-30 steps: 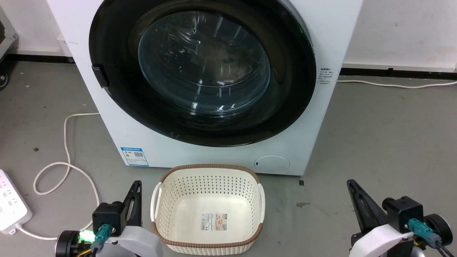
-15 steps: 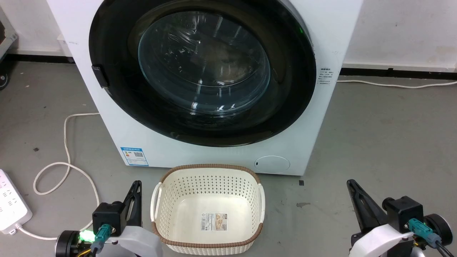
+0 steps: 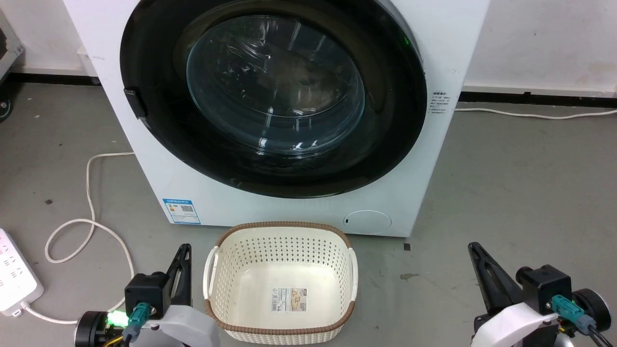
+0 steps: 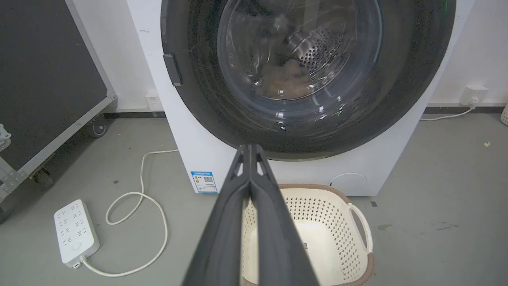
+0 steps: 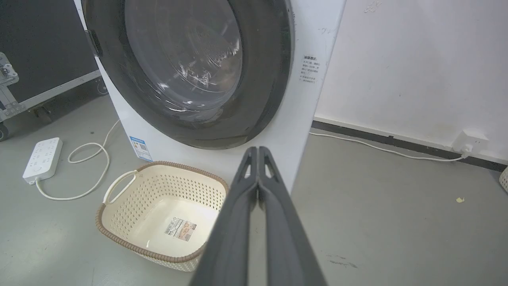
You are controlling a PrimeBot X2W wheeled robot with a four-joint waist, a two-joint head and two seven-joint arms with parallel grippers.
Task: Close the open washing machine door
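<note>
As the door (image 3: 274, 96) sits flush against the washer (image 3: 270, 212), closing looks done; left gripper (image 3: 184, 247) and right gripper (image 3: 473, 246) hang clenched, empty.

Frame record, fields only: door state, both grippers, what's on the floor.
door: washing machine door looks shut, flush on the washing machine front
left gripper: shut, holding nothing, low beside the basket
right gripper: shut, holding nothing, apart from the machine
floor: cream basket before the machine; power strip and white cord at left
</note>
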